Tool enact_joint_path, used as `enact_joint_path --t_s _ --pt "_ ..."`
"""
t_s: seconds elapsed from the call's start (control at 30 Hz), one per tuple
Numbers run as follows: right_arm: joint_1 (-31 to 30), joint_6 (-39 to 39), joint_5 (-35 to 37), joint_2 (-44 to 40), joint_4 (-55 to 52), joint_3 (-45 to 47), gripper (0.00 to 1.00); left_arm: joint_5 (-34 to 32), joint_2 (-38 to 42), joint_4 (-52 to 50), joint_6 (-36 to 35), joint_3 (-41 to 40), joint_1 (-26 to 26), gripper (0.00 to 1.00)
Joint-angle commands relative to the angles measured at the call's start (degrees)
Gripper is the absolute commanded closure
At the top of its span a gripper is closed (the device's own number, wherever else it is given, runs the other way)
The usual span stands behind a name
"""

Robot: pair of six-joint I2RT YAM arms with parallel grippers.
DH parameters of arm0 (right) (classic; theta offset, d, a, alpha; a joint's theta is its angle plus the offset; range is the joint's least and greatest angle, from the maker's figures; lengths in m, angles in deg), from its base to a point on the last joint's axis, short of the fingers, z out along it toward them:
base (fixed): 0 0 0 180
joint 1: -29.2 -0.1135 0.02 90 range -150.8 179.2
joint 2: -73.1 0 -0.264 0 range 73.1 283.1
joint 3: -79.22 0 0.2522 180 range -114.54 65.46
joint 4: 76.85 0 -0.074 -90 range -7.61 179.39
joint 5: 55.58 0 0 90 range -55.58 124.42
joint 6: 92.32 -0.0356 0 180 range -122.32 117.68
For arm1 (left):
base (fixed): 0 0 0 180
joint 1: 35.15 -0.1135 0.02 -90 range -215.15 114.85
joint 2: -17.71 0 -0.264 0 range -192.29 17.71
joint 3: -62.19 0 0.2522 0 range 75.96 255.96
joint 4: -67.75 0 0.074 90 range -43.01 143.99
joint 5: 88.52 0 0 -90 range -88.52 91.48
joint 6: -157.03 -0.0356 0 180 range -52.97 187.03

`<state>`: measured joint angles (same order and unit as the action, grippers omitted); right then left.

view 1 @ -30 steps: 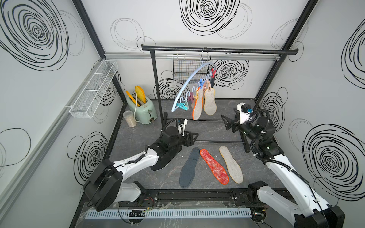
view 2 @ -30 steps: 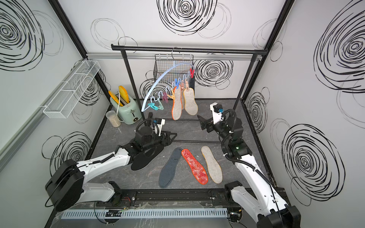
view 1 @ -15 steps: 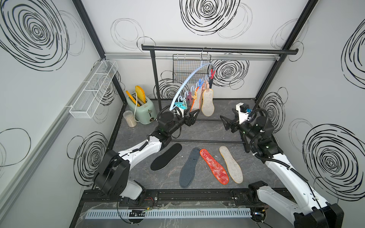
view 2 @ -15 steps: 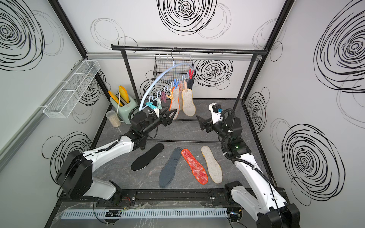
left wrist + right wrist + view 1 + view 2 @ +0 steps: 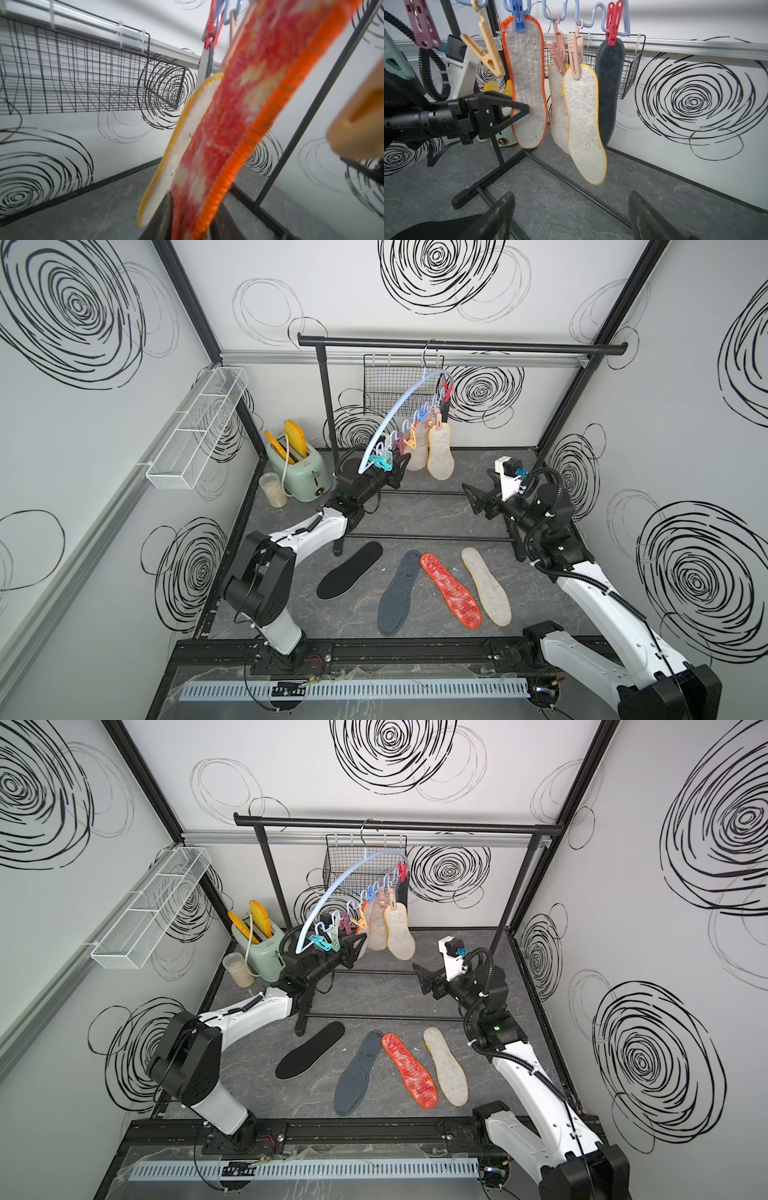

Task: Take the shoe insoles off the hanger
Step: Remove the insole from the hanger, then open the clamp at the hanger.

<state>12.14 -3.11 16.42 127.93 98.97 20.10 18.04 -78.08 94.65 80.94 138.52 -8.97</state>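
Since 1 second ago the left gripper [image 5: 526,109] has risen from the black insole [image 5: 349,570], which now lies on the floor [image 5: 415,510], up to the hanger [image 5: 626,20]. Its jaws have narrowed onto the side edge of the orange-edged insole [image 5: 527,83], which fills the slim gap between them. That insole is felt on 1 face and mottled red on the other, and hangs from a blue peg [image 5: 519,20].

Beside it hang 2 yellow-edged insoles [image 5: 583,124] on pink pegs [image 5: 574,56] and 1 dark grey insole [image 5: 609,83] under a red peg [image 5: 613,22]. The hanger hooks over the black rail [image 5: 498,349] and hangs tilted, low end above the left gripper.

The right gripper [image 5: 571,203] stands wide open and empty, well apart, facing the hanging insoles. Near the black insole lie a blue-grey insole [image 5: 399,593], a red insole [image 5: 451,591] and a beige insole [image 5: 484,585].
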Motion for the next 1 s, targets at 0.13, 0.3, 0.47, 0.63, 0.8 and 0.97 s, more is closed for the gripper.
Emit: enact_joint_path --t_s 0.13,0.3,0.47,0.63,0.8,0.97 --pt "-0.1 -0.4 -1.5 2.4 1.7 -3.9 0.14 4.8 1.6 5.5 -3.6 1.7 -1.2 0.95" --pt "-0.1 -2.5 -4.8 5.1 -0.3 -8.3 0.15 2.5 3.2 1.6 -10.7 3.6 -1.5 1.0" --pt "0.0 -1.6 -11.1 7.6 1.7 -12.9 0.17 1.1 4.9 1.8 -15.4 4.2 -2.3 1.0" --pt "-0.1 9.6 -18.0 10.6 0.9 -18.8 0.18 3.3 5.4 -0.6 -16.2 5.9 -4.1 1.0" --pt "-0.8 31.4 -20.5 13.4 -6.2 -26.5 0.21 3.9 6.3 -1.3 -16.4 5.6 -5.2 1.0" --pt "-3.9 53.8 -14.8 15.7 -11.5 -31.3 0.22 4.4 7.0 -1.8 -16.6 5.5 -6.0 1.0"
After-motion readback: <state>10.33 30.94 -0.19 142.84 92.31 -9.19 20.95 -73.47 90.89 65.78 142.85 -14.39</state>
